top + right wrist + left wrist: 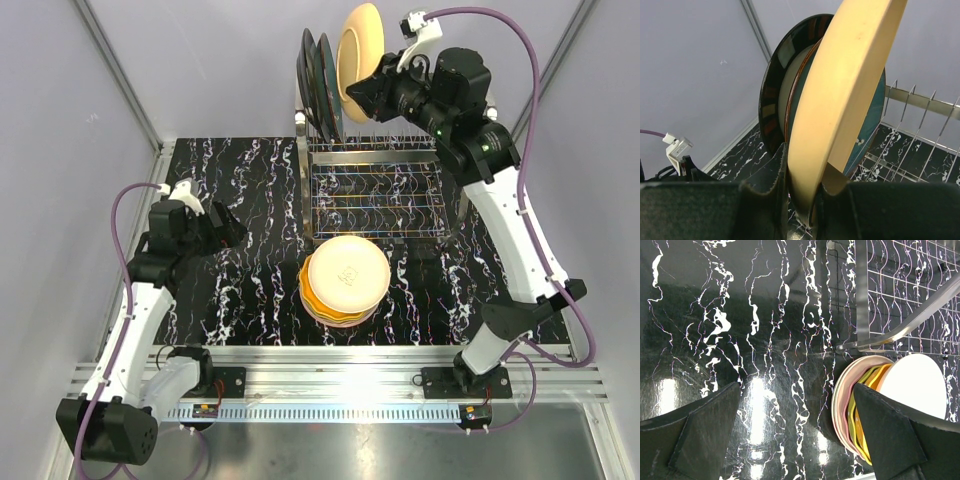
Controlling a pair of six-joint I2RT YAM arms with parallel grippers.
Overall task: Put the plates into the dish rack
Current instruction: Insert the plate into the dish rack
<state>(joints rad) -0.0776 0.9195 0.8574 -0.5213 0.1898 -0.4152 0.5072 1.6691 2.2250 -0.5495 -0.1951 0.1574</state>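
Note:
The chrome dish rack (375,147) stands at the back of the table, with three dark plates (312,75) upright at its left end. My right gripper (362,95) is shut on the lower rim of a cream-yellow plate (360,45), held on edge just right of the dark ones and above the rack. In the right wrist view the gripper (802,185) pinches this plate (850,85), with the dark plates (772,95) right behind it and the tines (920,115) below. A stack of plates (345,280), cream on top, lies before the rack. My left gripper (225,228) is open left of the stack (840,405).
The table top (240,190) is black marble with white veins. Grey walls close in the left, back and right sides. An aluminium rail (340,365) runs along the near edge, carrying both arm bases. The rack's tubular frame (910,325) passes just above the stack in the left wrist view.

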